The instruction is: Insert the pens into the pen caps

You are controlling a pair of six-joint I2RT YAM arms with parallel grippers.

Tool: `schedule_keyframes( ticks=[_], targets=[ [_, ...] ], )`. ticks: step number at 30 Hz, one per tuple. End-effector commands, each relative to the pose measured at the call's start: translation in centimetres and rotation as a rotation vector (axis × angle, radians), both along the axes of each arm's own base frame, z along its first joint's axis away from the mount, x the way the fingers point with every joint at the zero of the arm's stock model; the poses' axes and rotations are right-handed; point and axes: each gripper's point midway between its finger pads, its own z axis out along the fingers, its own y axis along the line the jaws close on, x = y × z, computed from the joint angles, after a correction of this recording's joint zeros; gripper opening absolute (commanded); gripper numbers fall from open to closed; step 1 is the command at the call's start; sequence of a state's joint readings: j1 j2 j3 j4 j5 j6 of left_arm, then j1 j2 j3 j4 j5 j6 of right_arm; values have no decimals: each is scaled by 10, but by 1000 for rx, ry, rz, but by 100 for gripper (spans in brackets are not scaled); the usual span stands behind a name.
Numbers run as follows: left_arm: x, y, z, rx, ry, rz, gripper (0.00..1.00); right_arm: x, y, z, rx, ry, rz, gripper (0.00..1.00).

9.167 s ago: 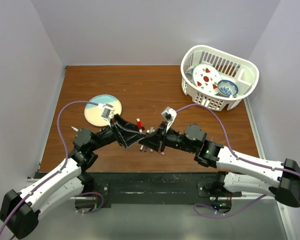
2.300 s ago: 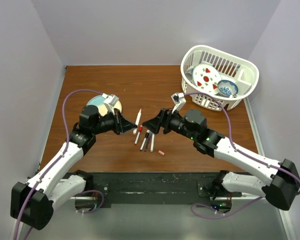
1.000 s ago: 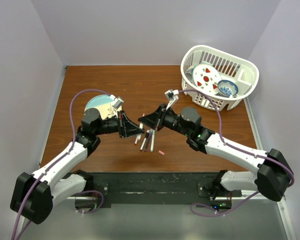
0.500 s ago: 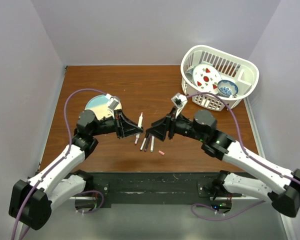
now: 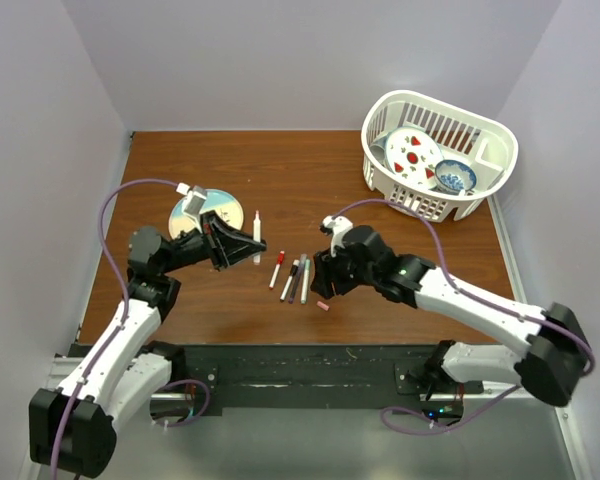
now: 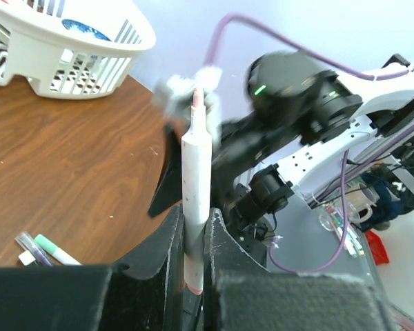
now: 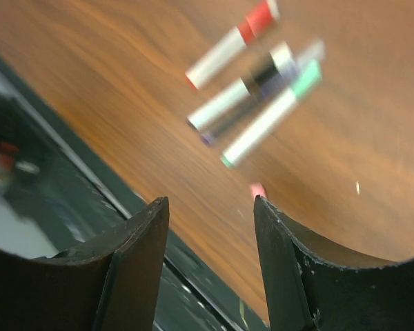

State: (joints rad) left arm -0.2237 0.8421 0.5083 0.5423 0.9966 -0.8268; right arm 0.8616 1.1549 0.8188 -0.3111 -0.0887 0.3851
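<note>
1. While three slim white-barrelled marker pens (image 5: pixel 291 278) and a purple one lie apparently capped on the brown wooden table (image 5: pixel 180 160), a fifth, white pen (image 5: pixel 257 226) is held above it by the left gripper (image 5: pixel 252 246)
2. From the left wrist, that pen is seen clamped between closed fingers (image 6: pixel 167 241), its pink tip (image 6: pixel 196 101) bare
3. Under the right gripper (image 7: pixel 208 204), spread wide and empty, a tiny pink plastic cap (image 7: pixel 257 190) lies loose; one insertion is judged outstanding

Looking at a white slotted basket (image 5: pixel 420 205) parked far right on the brown wood table (image 5: pixel 310 180), carrying a red-spotted white plate (image 5: pixel 412 152) and a blue-patterned bowl (image 5: pixel 455 177), both leaning on edge. Also spotting a round teal-and-tan plate (image 5: pixel 228 208) lying flat over on the left.
</note>
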Motion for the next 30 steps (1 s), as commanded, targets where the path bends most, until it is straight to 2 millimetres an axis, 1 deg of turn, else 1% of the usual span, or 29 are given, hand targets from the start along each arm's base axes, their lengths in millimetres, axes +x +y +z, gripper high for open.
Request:
schedule_keyframes(
  ticks=[1,2,3,4,5,6,7,8,10,11,13,16,19,22,23,24,25,26,30],
  targets=[
    [-5,7,25,-15,-177,55,0,4,-1,-28,-152,23,-1,56],
    [-3,11,31,-26,-209,108,0,6,0,-32,-174,25,3,55],
    [-2,13,29,-22,-213,124,0,3,3,-36,-190,32,18,55],
    [-4,14,30,-22,-226,123,0,5,1,-42,-216,33,13,54],
    [-8,12,28,-22,-228,100,0,5,3,-52,-250,48,30,52],
    [-9,11,29,-23,-231,89,0,4,5,-55,-264,51,40,52],
    [-10,11,27,-22,-220,77,0,3,5,-61,-290,62,44,51],
    [-10,10,24,-19,-205,67,0,2,8,-68,-311,72,59,49],
    [-10,10,23,-23,-186,66,0,2,11,-73,-330,72,71,48],
    [-11,10,24,-27,-190,72,0,2,11,-79,-346,79,71,47],
    [-10,11,25,-23,-190,87,0,3,13,-80,-351,74,73,46],
    [-8,14,25,-14,-196,113,0,6,10,-88,-393,75,72,42],
    [-4,14,23,-2,-175,128,0,4,7,-98,-434,95,82,41],
    [-1,15,22,2,-172,146,0,1,8,-104,-451,102,94,39],
    [3,17,25,1,-173,176,0,1,7,-106,-460,103,93,39],
    [7,19,18,24,-143,196,0,1,7,-107,-467,99,90,38],
    [9,20,18,34,-136,206,0,1,5,-111,-483,103,87,37],
    [11,21,21,38,-139,216,0,1,4,-112,-490,102,84,36],
    [10,22,20,43,-142,225,0,1,0,-118,-519,106,80,34]
  ],
)
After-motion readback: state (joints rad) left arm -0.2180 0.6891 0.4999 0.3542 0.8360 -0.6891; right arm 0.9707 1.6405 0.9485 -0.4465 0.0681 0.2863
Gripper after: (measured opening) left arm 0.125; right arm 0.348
